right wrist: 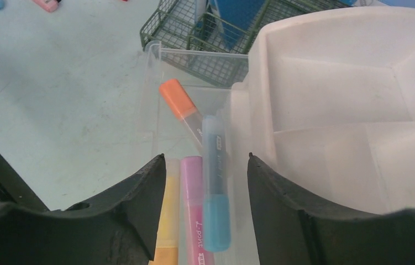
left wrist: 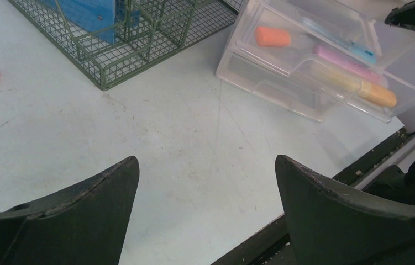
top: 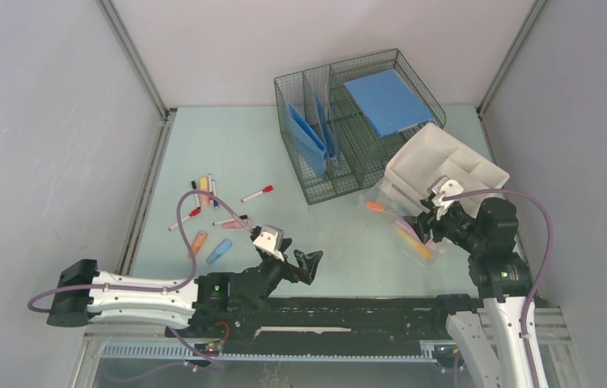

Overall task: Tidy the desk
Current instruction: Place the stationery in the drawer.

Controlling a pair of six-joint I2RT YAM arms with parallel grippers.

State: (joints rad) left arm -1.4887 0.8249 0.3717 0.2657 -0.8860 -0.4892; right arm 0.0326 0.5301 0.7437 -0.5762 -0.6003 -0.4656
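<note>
Four markers lie in the clear drawer (right wrist: pixel 152 94) pulled out of the white organizer (top: pixel 445 166) at the right: an orange one (right wrist: pixel 178 99) at the far end, then a yellow one (right wrist: pixel 166 221), a pink one (right wrist: pixel 194 210) and a blue one (right wrist: pixel 216 193) side by side nearer the camera. Right gripper (right wrist: pixel 205 157) hangs just over that drawer, jaws parted, the blue marker lying between them with a gap showing on both sides; I judge it let go, not gripped. Left gripper (left wrist: pixel 206 160) is spread wide over bare surface near the middle, holding nothing. Desk (top: pixel 227 145), the pale mint-green top, runs from the arm bases out to the far wall. Wire basket (top: pixel 344 192) at far centre-right already holds blue folders (top: pixel 389 101), one flat, others upright in the slots. Left to do, on the left side: a small cluster of pens (top: pixel 204 187), a red-capped marker (top: pixel 258 193), a second red-capped pen (top: pixel 185 218), a pink marker (top: pixel 233 222), an orange highlighter (top: pixel 197 242) and a blue highlighter (top: pixel 219 250), all loose on the top. By my reckoning roughly a third to a half of the writing tools are filed; the drawer stands open, not yet pushed in.
</note>
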